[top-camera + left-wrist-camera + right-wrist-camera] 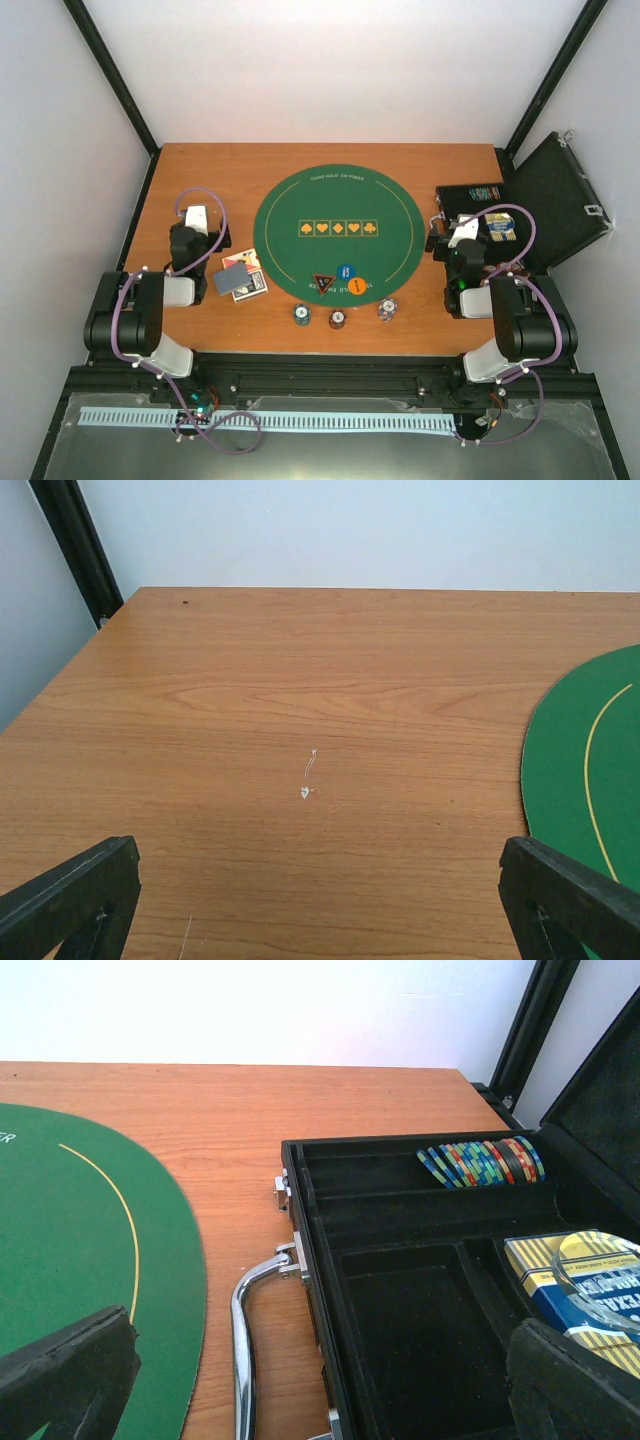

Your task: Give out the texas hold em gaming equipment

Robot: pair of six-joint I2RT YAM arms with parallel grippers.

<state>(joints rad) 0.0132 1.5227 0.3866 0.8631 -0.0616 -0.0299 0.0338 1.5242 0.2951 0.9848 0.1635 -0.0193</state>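
Cards (240,277) sit in a loose little pile on the bare table (200,165), just off the left edge of the green mat (335,215) and right by the left arm. On the near part of the mat you've got the red-black marker (322,283), with the blue disc (345,271) just beside it and the orange disc (360,286) touching or nearly touching the blue one. Three short chip stacks (338,319) stand in a row on the wood just off the mat's near edge, each a bit apart from the next. More gear is in the open case (320,1220) on the right: a chip row (480,1162) standing on edge in the far slot, and a blue-and-yellow boxed deck (575,1285) in the near right compartment. The case's metal handle (245,1310) faces the mat, and the lid leans back to the right. Left gripper (318,855) hovers over plain wood left of the mat, jaws spread wide with nothing between them. Right gripper (322,1330) hangs over the case's near left edge, jaws also wide apart and holding nothing.
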